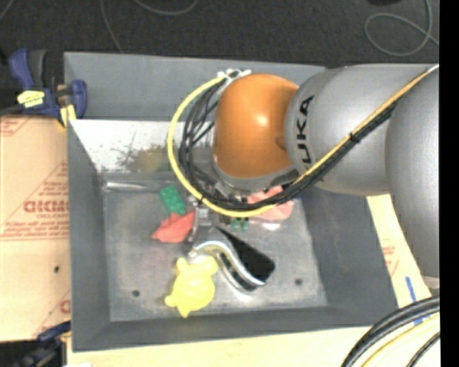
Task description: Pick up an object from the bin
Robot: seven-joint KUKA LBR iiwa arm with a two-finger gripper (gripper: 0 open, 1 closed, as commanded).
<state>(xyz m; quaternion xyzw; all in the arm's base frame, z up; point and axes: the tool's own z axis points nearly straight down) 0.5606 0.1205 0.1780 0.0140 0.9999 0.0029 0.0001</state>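
Note:
My gripper reaches down from under the arm's wrist into the middle of the bin. It sits right at the edge of a flat red piece lying to its left. A small green block lies just behind the red piece. Directly in front of the gripper a black object with a curved white rim rests on the floor. Beside that, a yellow soft toy shape lies toward the bin's front. A pink thing pokes out from under the wrist on the right.
The big grey arm and its orange cover hang over the back right of the bin and hide what lies beneath. A small green bit shows under the cables. The bin's left and front floor is bare metal.

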